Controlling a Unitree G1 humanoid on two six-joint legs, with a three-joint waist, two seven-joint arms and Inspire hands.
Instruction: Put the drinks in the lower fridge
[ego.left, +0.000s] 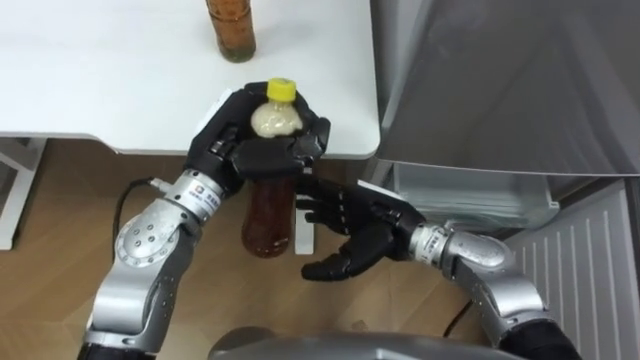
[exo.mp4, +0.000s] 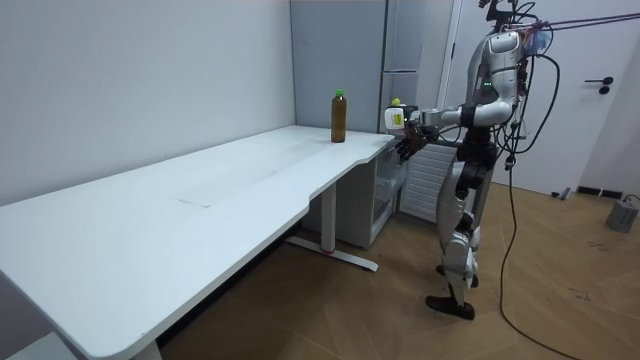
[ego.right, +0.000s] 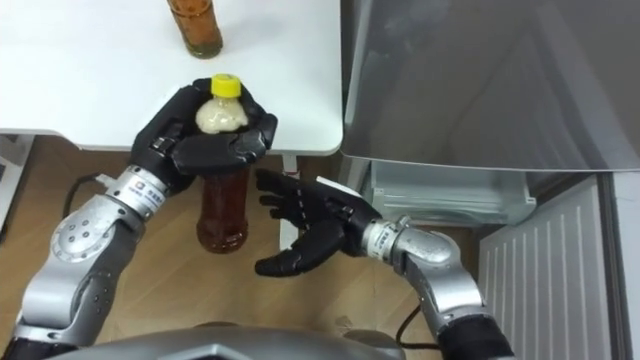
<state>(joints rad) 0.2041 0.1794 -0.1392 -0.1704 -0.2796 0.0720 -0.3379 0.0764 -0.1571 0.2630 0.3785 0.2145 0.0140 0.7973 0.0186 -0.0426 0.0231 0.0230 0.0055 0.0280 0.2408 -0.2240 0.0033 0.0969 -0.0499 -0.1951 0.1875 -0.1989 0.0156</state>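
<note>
Fingers of my left hand (ego.left: 248, 148) curl round the yellow-capped drink bottle (ego.left: 268, 215). My right hand (ego.left: 358, 236) hovers open just beside it.

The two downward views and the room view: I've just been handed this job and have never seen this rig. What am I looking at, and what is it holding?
This is a two-legged humanoid robot with two fingered hands. The two eye views come from a camera on its head, looking down; the room view is from a camera standing off in the room, and shows the robot upright at the end of the white table, beside the grey fridge. Its left hand is curled round the neck of a yellow-capped bottle of brown drink, held past the table's edge. Its right hand is open, palm up, beside the bottle's lower part, not gripping it. A second bottle stands on the table.
</note>
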